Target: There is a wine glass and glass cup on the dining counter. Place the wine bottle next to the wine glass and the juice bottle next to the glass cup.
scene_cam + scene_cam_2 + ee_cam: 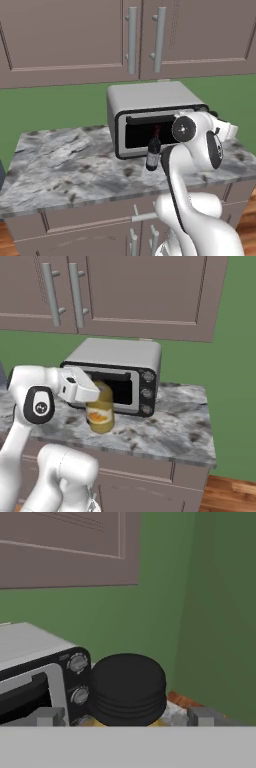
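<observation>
The tool [122, 716] stands wide apart, one fingertip [47, 716] on each side of the juice bottle [100, 411] and level with its black cap [128, 695] — no grip visible. The bottle stands upright on the small marble counter [165, 433], just before the toaster oven [120, 373]. The wine bottle [153, 150] stands upright near the oven's door — close to the juice bottle

juice bottle [127, 689]: body cut off below cap | wine bottle [153, 152]: not in hand view | toaster oven [45, 672]: cropped left
</observation>
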Robot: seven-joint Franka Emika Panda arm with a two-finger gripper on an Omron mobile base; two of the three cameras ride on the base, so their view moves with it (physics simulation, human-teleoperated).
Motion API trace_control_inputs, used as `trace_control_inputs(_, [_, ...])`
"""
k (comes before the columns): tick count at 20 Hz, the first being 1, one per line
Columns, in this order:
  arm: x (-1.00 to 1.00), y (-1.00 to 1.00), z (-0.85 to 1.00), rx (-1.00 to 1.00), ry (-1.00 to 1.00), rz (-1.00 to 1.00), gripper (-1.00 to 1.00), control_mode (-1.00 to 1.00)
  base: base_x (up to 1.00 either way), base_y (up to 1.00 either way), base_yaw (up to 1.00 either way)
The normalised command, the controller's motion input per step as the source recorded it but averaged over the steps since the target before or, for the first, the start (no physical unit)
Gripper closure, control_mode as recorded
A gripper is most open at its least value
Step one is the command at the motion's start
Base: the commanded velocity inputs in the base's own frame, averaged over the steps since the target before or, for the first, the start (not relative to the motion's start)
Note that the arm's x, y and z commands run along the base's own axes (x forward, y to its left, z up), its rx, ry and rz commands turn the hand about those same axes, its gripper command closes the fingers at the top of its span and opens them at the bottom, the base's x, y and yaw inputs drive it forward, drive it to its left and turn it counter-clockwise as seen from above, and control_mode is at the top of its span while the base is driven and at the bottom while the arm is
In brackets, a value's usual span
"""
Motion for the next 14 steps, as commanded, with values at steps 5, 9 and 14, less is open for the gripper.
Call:
trace_control_inputs(5, [-0.16, 0.19, 0.10, 0.00, -0.04, 0.00, 1.00, -1.00, 0.00, 0.00, 0.00])
trace_control_inputs(9, [-0.06, 0.03, 0.00, 0.00, 0.00, 0.00, 1.00, -1.00, 0.00, 0.00, 0.00])
trace_control_inputs(14, [0.00, 0.00, 0.00, 0.00, 0.00, 0.00, 1.00, -1.00, 0.00, 0.00, 0.00])
